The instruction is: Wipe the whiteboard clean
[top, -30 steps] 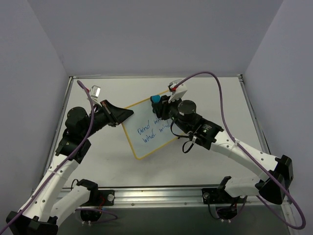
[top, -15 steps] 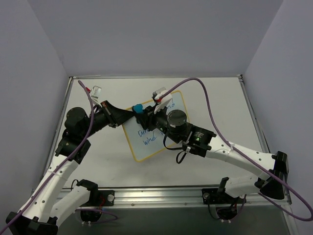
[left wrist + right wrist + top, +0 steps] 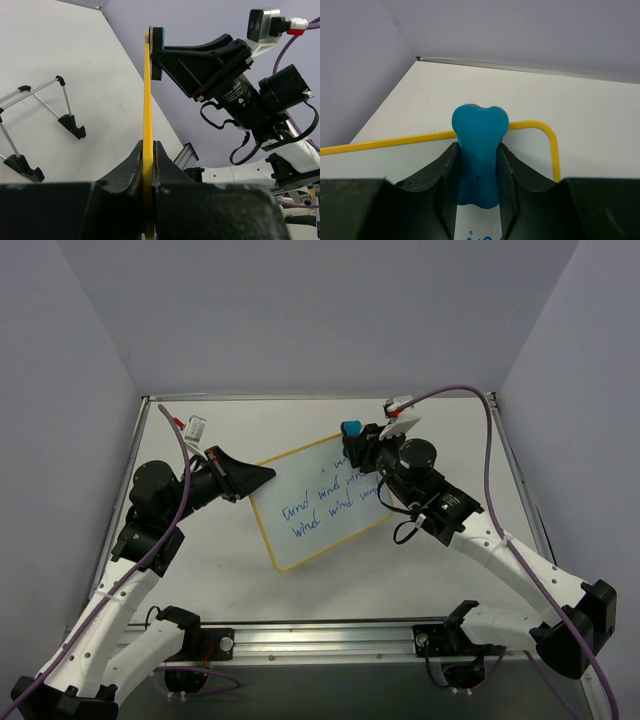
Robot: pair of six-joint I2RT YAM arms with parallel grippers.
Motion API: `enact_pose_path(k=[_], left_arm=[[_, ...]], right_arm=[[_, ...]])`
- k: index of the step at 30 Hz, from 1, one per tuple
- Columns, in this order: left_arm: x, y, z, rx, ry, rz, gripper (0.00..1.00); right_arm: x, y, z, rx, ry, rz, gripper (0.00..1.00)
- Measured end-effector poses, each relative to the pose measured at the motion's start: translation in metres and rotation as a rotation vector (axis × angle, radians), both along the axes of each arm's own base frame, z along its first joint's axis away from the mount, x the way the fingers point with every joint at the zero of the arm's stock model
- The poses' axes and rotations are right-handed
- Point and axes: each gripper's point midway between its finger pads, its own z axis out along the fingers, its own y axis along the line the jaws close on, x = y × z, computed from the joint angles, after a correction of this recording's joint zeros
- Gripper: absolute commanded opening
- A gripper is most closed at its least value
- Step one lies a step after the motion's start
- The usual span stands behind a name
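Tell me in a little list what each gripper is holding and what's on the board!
left gripper: shut on the edge of the whiteboard
right gripper: shut on the blue eraser
eraser spot: at the board's far corner
writing: blue words, partly erased

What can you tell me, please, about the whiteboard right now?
The whiteboard is a small white rectangle with rounded corners and a thin yellow frame, held askew above the table. Blue handwriting crosses it. The left gripper has its jaws shut on its left edge; the blue eraser in the right gripper rests against it near its far corner.
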Motion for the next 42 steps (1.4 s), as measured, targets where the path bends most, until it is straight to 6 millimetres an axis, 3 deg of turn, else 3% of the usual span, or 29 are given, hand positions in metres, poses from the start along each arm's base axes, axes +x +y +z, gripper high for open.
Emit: enact_pose_path(k=[2,6,9,14,18,23,28,31,34,37,42], left_arm=[[-0.001,0.000,0.001,-0.002,-0.004,-0.002,0.02],[-0.002,0.001,0.002,-0.003,-0.007,-0.002,0.02],[-0.002,0.001,0.002,-0.003,-0.007,-0.001,0.02],[-0.001,0.000,0.004,-0.013,-0.006,-0.002,0.02],[-0.001,-0.001,0.006,-0.025,-0.005,-0.004,0.02],[-0.001,0.000,0.008,-0.029,-0.009,-0.001,0.02],[0.000,0.000,0.008,-0.031,-0.007,0.005,0.02],[-0.001,0.000,0.008,-0.037,0.001,0.000,0.02],[-0.001,-0.001,0.008,-0.040,0.005,-0.001,0.02],[-0.001,-0.001,0.008,-0.040,0.005,-0.001,0.02],[-0.001,0.000,0.009,-0.040,0.002,0.000,0.02]], right_arm=[[0.002,-0.006,0.000,0.001,0.003,-0.002,0.00],[-0.005,0.003,0.000,0.009,0.009,0.033,0.00],[-0.023,0.026,0.002,0.019,0.009,0.092,0.00],[-0.074,0.082,0.008,0.050,-0.006,0.265,0.00],[-0.090,0.097,0.012,0.060,-0.017,0.304,0.00],[-0.070,0.082,0.014,0.060,-0.023,0.232,0.00],[-0.013,0.020,0.012,0.054,-0.014,0.036,0.00],[0.007,-0.013,0.007,0.043,-0.006,-0.057,0.00],[0.018,-0.034,0.001,0.035,0.006,-0.104,0.00],[0.022,-0.039,-0.001,0.035,0.013,-0.098,0.00],[0.016,-0.028,0.000,0.063,0.024,-0.033,0.00]])
